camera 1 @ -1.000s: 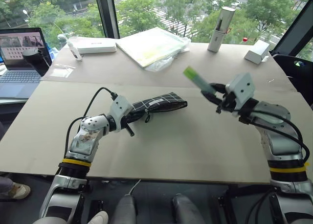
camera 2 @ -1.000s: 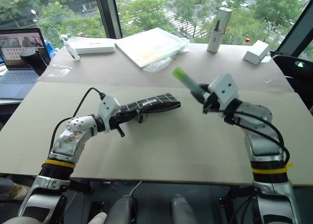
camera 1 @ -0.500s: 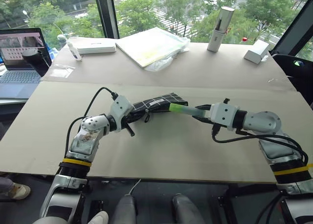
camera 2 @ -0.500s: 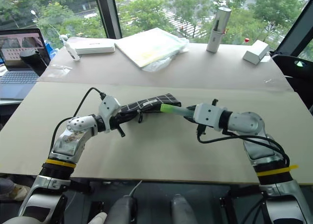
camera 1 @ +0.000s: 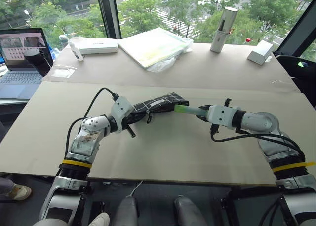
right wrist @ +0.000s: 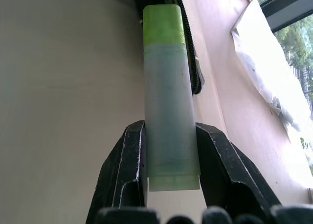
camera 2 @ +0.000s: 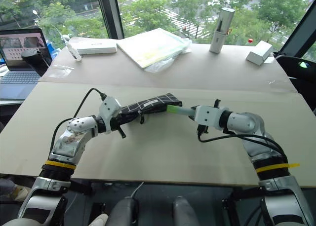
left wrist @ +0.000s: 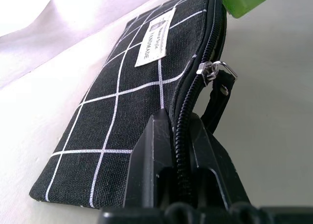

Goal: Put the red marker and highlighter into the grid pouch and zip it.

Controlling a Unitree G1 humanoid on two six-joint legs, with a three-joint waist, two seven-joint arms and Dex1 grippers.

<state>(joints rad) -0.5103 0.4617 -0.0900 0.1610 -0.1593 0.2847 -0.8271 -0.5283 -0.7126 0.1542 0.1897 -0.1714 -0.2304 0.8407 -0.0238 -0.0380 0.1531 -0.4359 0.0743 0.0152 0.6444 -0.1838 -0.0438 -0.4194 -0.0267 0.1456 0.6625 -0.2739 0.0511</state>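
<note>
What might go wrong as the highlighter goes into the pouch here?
1. The highlighter is gripped near its tail by the right gripper; a push against fabric may tilt or slip it.
2. The grid pouch is pinched at one end only by the left gripper, so it may slide or buckle.
3. The opening looks narrow; the cap might catch on the zipper.

Bright daylight floods in from the windows [camera 1: 148,9] behind the table [camera 1: 173,152]; wrist views blur up close.
</note>
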